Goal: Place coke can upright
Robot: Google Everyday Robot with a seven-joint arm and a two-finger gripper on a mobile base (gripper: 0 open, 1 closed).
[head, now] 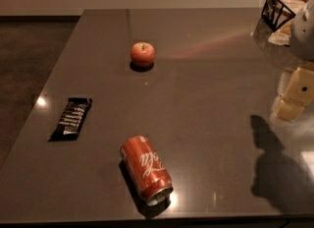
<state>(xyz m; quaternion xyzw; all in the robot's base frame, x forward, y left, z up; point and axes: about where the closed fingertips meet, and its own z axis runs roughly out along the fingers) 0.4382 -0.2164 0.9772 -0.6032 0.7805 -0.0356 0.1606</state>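
The coke can point(146, 169) is red with white script and silver ends. It lies on its side near the front edge of the dark table point(206, 89), with one silver end pointing toward the front right. My gripper point(293, 97) shows as pale yellow blocks at the right edge of the view, hanging over the table's right side. It is well to the right of the can, farther back, and not touching it.
A red apple point(143, 54) stands at the middle back of the table. A black snack bar wrapper point(71, 118) lies at the left. A black wire holder point(282, 6) with pale items stands at the back right corner. The arm's shadow point(274, 173) falls at the front right.
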